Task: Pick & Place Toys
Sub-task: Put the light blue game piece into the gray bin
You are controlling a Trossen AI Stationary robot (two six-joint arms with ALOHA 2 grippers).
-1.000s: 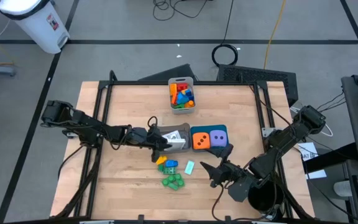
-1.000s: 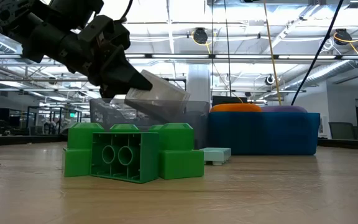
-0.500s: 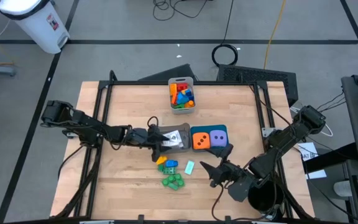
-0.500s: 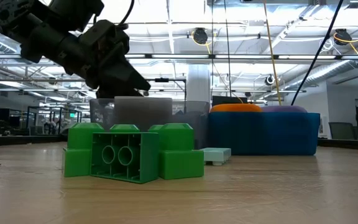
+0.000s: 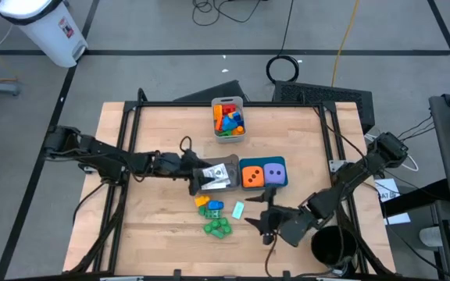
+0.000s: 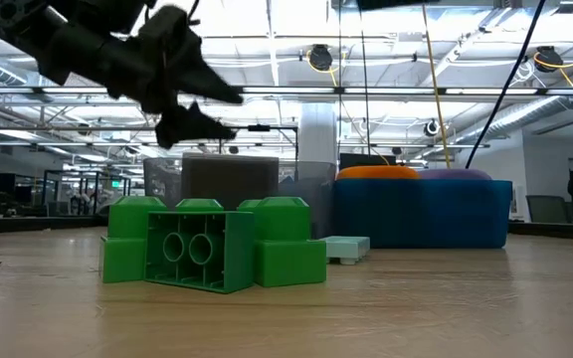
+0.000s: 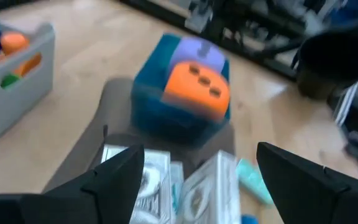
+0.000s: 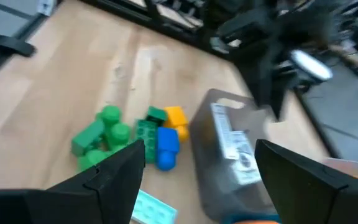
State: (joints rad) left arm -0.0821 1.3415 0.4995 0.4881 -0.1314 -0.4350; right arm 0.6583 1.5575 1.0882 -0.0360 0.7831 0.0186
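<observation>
Wood-plank tabletop (image 5: pixel 162 226) in a black frame, grey floor round it, white bin (image 5: pixel 45 27) far left, cables at the far side. Left pincer (image 5: pixel 196 176) open, empty, over the grey bin (image 5: pixel 219 176) mid-table, which holds the white-edged cards (image 7: pixel 166 180). Near that bin: yellow, blue and green bricks (image 5: pixel 212 215), pale teal flat brick (image 5: pixel 238 209). Far centre, pale grey bin (image 5: pixel 229 119) full of bricks. Teal bin (image 5: pixel 262 175) right of the grey one holds orange die (image 5: pixel 250 176) and purple die (image 5: pixel 273 175). Right pincer (image 5: pixel 258 224) open, empty, hovering near-right of the loose bricks. Low view: open hall, ceiling lights.
</observation>
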